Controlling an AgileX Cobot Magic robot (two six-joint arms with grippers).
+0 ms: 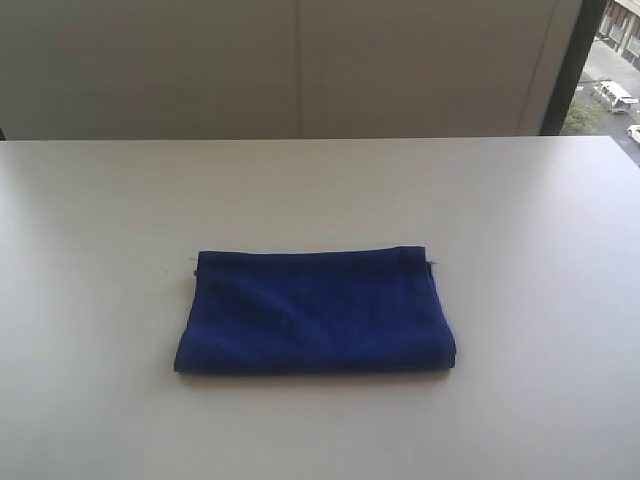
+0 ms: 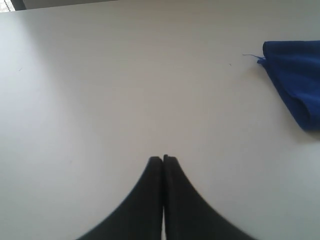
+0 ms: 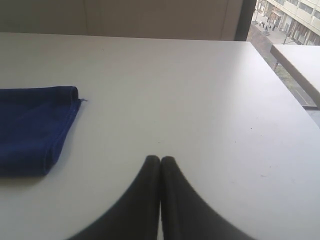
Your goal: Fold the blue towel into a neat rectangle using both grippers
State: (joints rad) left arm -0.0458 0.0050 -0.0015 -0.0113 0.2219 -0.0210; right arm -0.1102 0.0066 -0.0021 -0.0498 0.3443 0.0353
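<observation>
Fingers [image 2: 147,200] meet on left hand [image 2: 163,159] and right hand [image 3: 160,159], both off towel [image 1: 315,315].

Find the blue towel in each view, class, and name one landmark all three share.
Exterior: the towel lies folded in the picture's middle.
Left wrist: one end shows at the frame's edge, apart from the shut left claw.
Right wrist: one end shows at the edge, apart from the shut right claw.
Shared landmark: the white table.

Left gripper [image 2: 163,159]: fingers pressed together, holding nothing, well apart from the blue towel [image 2: 295,85].
Right gripper [image 3: 160,159]: fingers pressed together, holding nothing, apart from the blue towel.
</observation>
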